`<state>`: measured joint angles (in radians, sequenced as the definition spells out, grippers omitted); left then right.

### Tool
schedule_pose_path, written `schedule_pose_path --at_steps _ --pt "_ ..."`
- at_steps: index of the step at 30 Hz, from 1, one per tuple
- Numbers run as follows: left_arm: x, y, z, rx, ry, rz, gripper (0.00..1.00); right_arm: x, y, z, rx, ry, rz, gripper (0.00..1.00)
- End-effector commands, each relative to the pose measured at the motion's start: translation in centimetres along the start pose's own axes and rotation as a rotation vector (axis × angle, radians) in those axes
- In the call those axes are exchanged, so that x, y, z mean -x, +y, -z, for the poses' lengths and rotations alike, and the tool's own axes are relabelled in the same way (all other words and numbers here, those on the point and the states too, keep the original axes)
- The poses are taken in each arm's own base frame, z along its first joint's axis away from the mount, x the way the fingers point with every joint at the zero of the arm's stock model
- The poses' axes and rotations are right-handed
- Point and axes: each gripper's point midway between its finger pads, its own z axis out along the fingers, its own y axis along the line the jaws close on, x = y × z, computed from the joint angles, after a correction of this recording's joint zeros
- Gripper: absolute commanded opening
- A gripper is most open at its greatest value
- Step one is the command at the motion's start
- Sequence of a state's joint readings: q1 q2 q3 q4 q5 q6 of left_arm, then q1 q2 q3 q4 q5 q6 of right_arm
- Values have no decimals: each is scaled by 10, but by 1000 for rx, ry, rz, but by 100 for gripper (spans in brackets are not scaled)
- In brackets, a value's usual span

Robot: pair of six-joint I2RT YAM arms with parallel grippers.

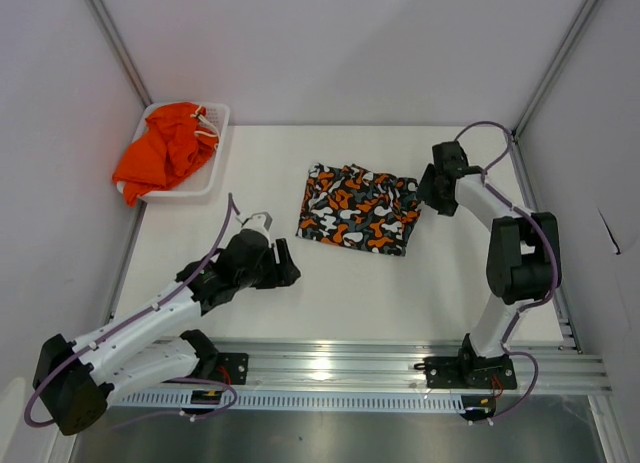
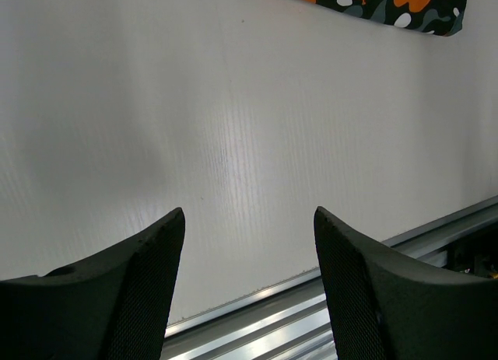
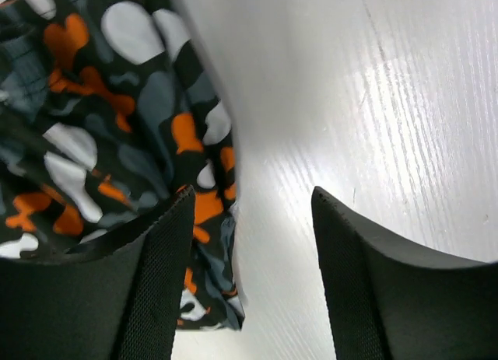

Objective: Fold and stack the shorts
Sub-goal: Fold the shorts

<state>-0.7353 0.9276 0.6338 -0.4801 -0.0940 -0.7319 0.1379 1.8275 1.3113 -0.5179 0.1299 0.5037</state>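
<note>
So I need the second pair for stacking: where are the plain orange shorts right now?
In the top view, the plain orange shorts lie bunched in the white basket at the table's far left corner, left of the patterned shorts.

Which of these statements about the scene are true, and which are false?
1. The patterned shorts lie on the table. True.
2. The plain orange shorts are stacked on the patterned pair. False: they sit in the white basket.
3. The left hand grips fabric. False: it is open and empty over bare table.
4. The right hand is open at the edge of the patterned shorts. True.
</note>
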Motion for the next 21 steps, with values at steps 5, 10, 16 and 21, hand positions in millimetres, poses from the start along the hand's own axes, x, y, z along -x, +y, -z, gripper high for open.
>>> schedule_pose_path --at_steps 5,10,16,21 --pt "13 12 5 39 -43 -3 70 -13 97 66 211 -121 287 75" --pt "15 21 5 82 -41 11 70 -25 158 58 218 -113 379 79" --pt "17 24 8 83 -47 9 70 -30 211 27 227 -103 405 80" --pt "17 26 8 93 -44 4 70 -43 227 -5 208 -61 459 80"
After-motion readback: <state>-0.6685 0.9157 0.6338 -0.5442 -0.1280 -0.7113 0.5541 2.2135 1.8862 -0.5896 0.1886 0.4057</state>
